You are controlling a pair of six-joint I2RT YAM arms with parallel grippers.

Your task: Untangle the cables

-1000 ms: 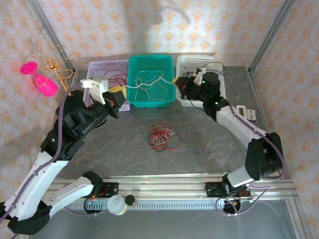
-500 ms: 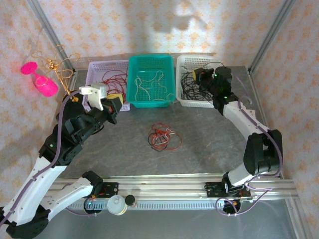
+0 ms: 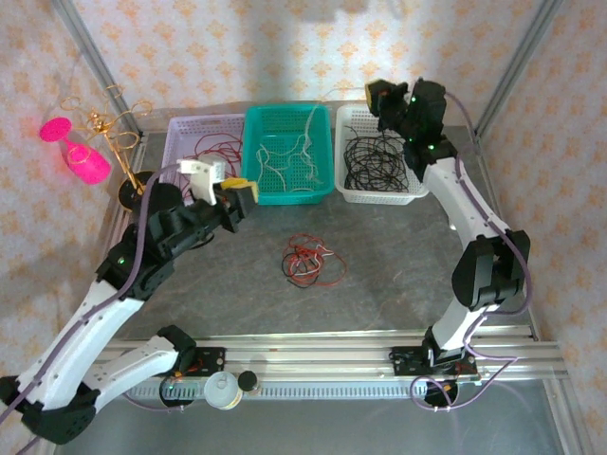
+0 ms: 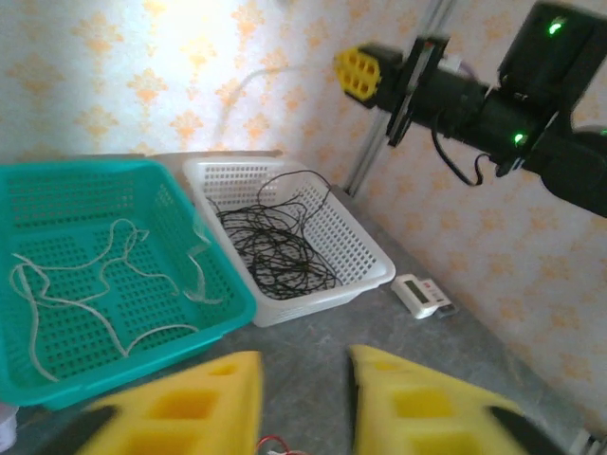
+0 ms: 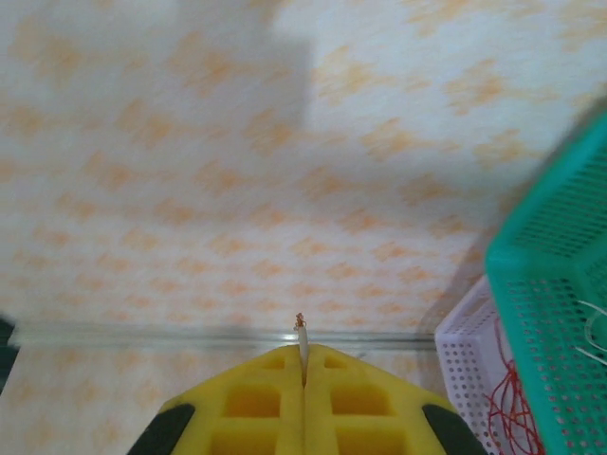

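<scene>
The cables [image 3: 308,261], a small knot of red, black and white strands, lie on the grey table in the middle. My left gripper [image 3: 243,191] hovers to their left and behind them, in front of the teal basket [image 3: 248,156]. Its yellow fingers [image 4: 213,403] stand apart with bare table between them. A bit of red wire [image 4: 278,445] peeks in at the bottom edge. My right gripper [image 3: 377,95] is raised high over the white basket [image 3: 417,194], shut on the end of a white wire [image 5: 302,339] that trails down toward the teal basket.
The teal basket holds white cable [image 3: 285,156], the white basket black cable [image 3: 375,161], and the purple basket [image 3: 185,128] red cable. A gold wire stand with pink cups [image 3: 81,156] is at the far left. A small white device [image 4: 424,294] lies right of the white basket.
The left gripper opened and let go of the white wire. The right gripper rose and moved back, still gripping the wire's end; the wire now hangs into the teal basket.
</scene>
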